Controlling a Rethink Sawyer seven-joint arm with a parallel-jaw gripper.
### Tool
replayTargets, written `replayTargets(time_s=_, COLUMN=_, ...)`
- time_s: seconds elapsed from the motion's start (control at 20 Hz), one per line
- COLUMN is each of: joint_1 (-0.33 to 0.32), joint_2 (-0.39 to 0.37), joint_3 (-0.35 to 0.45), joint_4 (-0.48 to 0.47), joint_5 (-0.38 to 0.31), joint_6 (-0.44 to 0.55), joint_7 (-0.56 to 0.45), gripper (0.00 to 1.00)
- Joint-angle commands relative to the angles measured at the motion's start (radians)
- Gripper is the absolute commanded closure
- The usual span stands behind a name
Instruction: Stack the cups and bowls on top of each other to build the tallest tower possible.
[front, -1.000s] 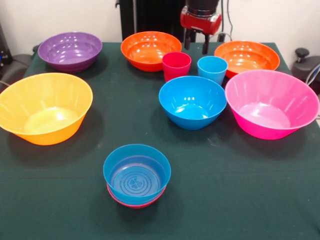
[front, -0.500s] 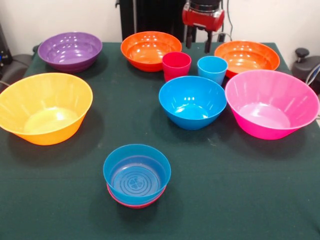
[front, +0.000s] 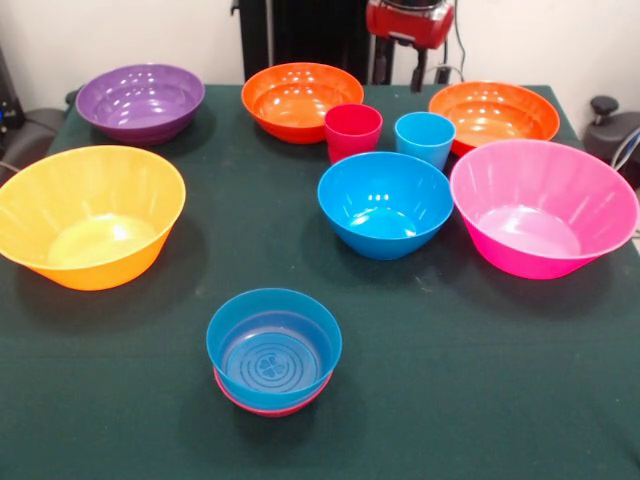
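Front view, the only one we have. The gripper (front: 398, 76) hangs up at twelve o'clock, high over the back edge of the table (front: 470, 380), two dark fingers apart with nothing between them: open and empty.

Below it, at about one o'clock from table centre, the red cup (front: 352, 131) and the blue cup (front: 424, 138) stand upright just beside each other, close in among the orange bowls and the blue bowl. The mid blue bowl (front: 385, 204) sits just in front of them. An orange bowl (front: 301, 100) lies at twelve, the second orange bowl (front: 493, 113) at two, the pink bowl (front: 543, 207) at three, the purple bowl (front: 140, 101) at ten, and the yellow bowl (front: 89, 215) at nine.

Down at six o'clock is the tower (front: 273, 351): the small blue bowl nested in the small red bowl, only a red rim showing beneath.

So by my reckoning it's early going: two pieces stacked, both cups and six bowls left to place. The cups look like the nearest candidates.
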Motion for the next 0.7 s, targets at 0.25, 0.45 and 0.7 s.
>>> replayTargets(time_s=0.25, joint_1=0.053, joint_2=0.019, joint_3=-0.005, joint_4=-0.125, joint_5=0.017, joint_6=0.153, joint_7=0.097, gripper=0.00)
replayTargets(time_s=0.45, joint_1=0.055, joint_2=0.034, joint_3=-0.019, joint_4=-0.156, joint_5=0.001, joint_6=0.155, joint_7=0.080, gripper=0.00)
replayTargets(time_s=0.7, joint_1=0.053, joint_2=0.035, joint_3=-0.031, joint_4=-0.230, joint_5=-0.007, joint_6=0.207, joint_7=0.049, gripper=0.00)
